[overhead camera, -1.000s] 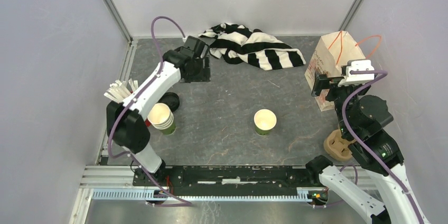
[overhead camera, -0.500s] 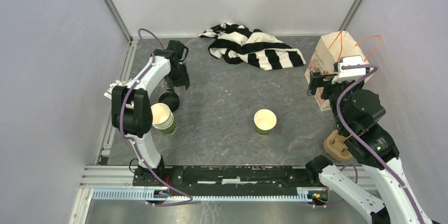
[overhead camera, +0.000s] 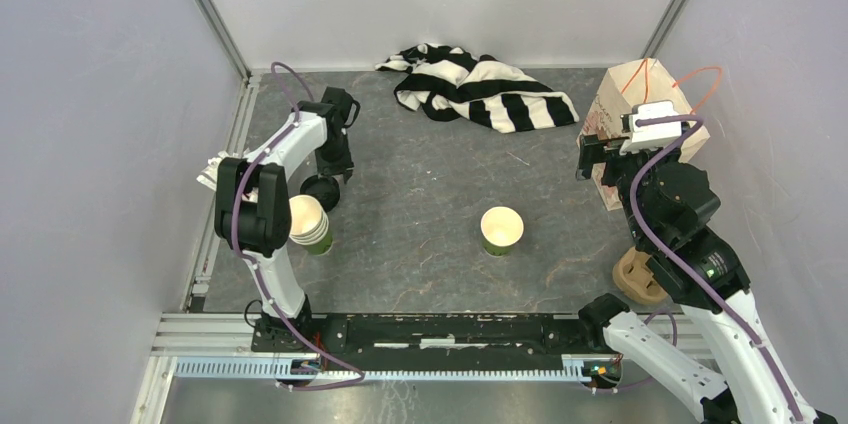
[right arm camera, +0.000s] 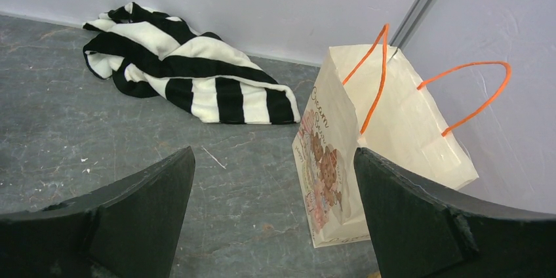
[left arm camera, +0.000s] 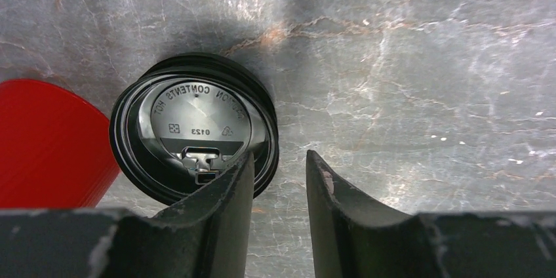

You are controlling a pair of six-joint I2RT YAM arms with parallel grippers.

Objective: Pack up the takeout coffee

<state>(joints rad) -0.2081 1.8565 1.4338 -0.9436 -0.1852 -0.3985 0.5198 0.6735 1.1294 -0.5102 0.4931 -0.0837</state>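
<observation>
No lidded green cup shows in any view. A lidless green cup (overhead camera: 501, 230) with a cream inside stands at the table's middle. A loose black lid (overhead camera: 320, 190) lies at the left, next to a stack of lidless green cups (overhead camera: 306, 222). My left gripper (overhead camera: 334, 175) points down at the lid (left arm camera: 190, 120). It (left arm camera: 280, 160) is open by a narrow gap, one finger over the lid's right part and the other over bare table. My right gripper (overhead camera: 590, 161) hangs wide open and empty beside the paper bag (overhead camera: 640, 109).
The cream bag with orange handles (right arm camera: 393, 134) stands open at the back right. A black-and-white striped cloth (overhead camera: 480, 89) lies at the back. A brown cardboard holder (overhead camera: 640, 279) sits front right. White sticks (overhead camera: 215, 170) and a red thing (left arm camera: 46, 140) lie at the left.
My left gripper swung from the back of the table toward the left and came down over the black lid. My right gripper shifted slightly left by the bag.
</observation>
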